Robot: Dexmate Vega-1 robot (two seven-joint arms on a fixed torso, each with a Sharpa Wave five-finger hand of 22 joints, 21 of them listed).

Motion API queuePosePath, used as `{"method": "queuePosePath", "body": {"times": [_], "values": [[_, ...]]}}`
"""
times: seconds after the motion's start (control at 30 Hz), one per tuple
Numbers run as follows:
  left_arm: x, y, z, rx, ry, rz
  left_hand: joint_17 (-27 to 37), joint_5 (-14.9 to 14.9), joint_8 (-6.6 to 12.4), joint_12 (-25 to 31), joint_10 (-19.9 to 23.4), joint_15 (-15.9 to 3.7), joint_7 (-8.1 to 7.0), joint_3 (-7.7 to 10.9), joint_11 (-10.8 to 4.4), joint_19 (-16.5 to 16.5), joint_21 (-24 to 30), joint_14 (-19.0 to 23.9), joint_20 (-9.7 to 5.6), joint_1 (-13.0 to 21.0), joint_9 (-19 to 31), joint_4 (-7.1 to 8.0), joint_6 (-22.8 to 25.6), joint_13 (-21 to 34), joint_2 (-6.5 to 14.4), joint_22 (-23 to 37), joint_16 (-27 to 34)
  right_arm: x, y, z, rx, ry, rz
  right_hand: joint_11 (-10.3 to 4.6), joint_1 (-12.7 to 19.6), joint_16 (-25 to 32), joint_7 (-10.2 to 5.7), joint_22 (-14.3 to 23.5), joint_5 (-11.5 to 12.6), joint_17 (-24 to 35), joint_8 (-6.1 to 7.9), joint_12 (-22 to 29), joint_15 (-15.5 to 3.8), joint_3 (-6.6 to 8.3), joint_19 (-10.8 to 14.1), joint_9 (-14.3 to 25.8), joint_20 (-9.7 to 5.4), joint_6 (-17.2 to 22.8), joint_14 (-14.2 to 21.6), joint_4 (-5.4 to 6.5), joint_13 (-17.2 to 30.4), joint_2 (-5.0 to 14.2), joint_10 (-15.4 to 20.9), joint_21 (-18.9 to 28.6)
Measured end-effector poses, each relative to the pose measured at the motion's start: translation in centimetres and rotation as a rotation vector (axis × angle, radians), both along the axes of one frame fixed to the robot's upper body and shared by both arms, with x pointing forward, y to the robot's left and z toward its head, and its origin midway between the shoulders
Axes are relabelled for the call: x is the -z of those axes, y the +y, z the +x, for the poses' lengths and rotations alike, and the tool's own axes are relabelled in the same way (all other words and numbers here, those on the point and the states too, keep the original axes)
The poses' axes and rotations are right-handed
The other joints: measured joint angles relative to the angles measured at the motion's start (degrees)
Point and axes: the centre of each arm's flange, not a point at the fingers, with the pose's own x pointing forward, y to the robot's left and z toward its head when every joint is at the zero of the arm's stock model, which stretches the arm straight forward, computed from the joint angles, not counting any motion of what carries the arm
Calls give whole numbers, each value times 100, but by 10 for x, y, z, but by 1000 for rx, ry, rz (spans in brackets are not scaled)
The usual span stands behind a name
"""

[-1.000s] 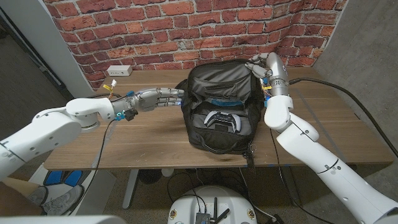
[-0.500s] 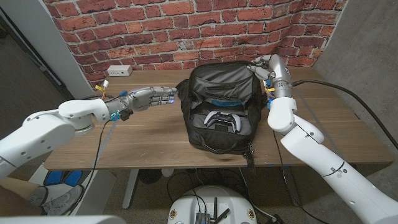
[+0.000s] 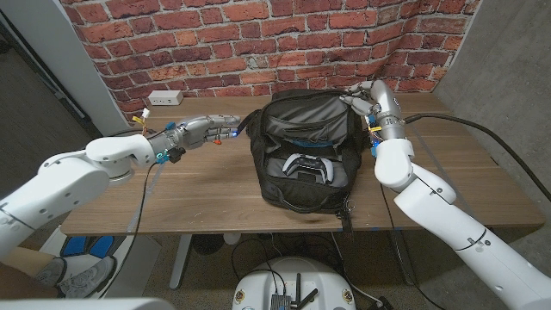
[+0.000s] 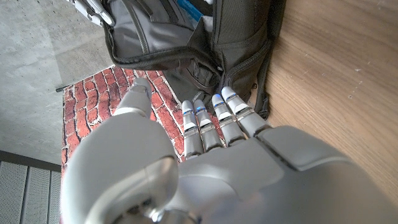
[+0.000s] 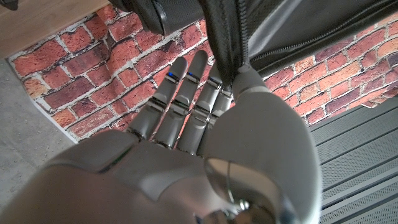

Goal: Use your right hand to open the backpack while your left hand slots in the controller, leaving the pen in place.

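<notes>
Red brick wall (image 3: 215,34) stands behind a wooden table (image 3: 207,185). Nearest on the table, close to the front edge, sits the black backpack (image 3: 306,146). Its big flap is open, and the white controller (image 3: 308,167) lies inside it, in the lower part of the opening. Something blue shows a little deeper in the bag; I cannot tell what it is.

At the backpack's far right corner, the right hand (image 3: 365,96) pinches the bag's top edge. In the right wrist view, the black fabric runs between the thumb and the fingers (image 5: 186,99), so this hand is gripping the backpack.

On the other side, the left hand (image 3: 209,129) reaches out over the table, near the backpack's left side but not touching it. Its fingers (image 4: 217,118) are stretched out straight and hold nothing.

Farther back, near the wall, a white power strip (image 3: 164,98) lies on the table.
</notes>
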Motion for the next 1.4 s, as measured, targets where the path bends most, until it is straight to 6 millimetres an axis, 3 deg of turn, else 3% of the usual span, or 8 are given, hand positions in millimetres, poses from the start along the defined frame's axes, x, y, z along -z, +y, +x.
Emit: {"method": "queuePosePath", "body": {"times": [0.6,1.4], "values": [[-6,2,16,-55,-35,-4,0,-21,-45,-119,-230,12,-32,0,56,-56,-36,-199,-3,-31,0,0,-32,0,76,-1,-44,9,-1,-12,-77,31,-80,-28,-32,-38,-39,0,-11,16,-20,-50,24,0,-39,-3,-2,-42,-38,0,9,32,-32,0],[30,13,14,-199,-191,-161,0,-42,-116,-141,-349,9,-75,63,40,-127,-43,-319,-23,-75,-1,1,-161,0,120,-2,-44,30,-7,-25,-127,29,-182,-17,-31,-59,-61,0,-18,43,-59,-71,24,-3,-38,0,-2,-23,-37,-2,34,32,-42,1]]}}
